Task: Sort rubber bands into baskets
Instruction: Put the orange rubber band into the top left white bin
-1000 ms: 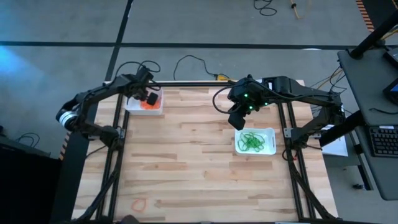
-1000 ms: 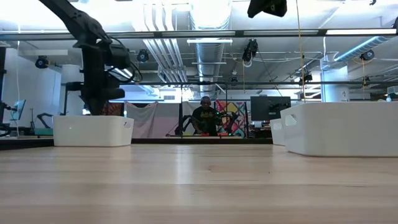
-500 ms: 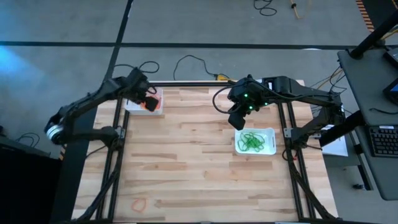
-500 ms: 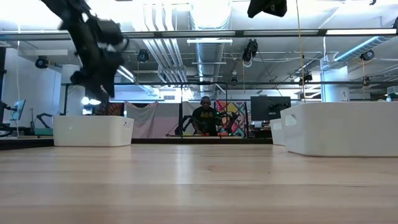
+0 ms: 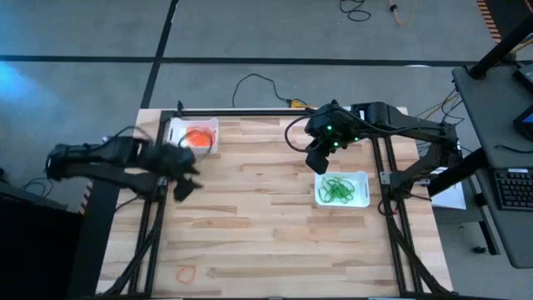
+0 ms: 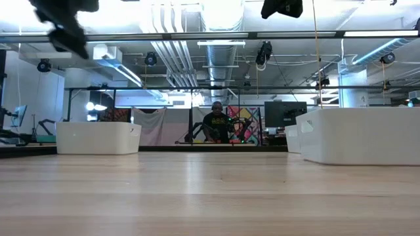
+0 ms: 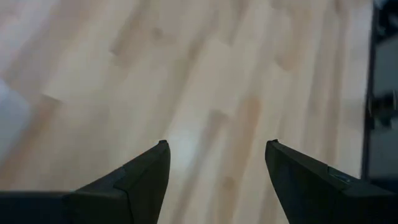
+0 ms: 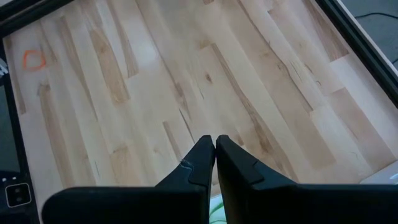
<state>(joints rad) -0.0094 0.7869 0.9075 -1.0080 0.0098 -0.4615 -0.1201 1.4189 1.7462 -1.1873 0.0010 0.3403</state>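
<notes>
Rubber bands (image 5: 198, 136) orange, green (image 5: 337, 190), in unlabelled baskets (image 5: 206, 124), no legible writing

A pale wooden plank table (image 5: 266, 217) carried a small white rectangular plastic basket (image 5: 177, 132) of orange rubber bands at its far left corner, another white basket (image 5: 361, 177) of green bands towards the right, and one loose orange rubber band (image 5: 187, 272) near the front left edge
</notes>
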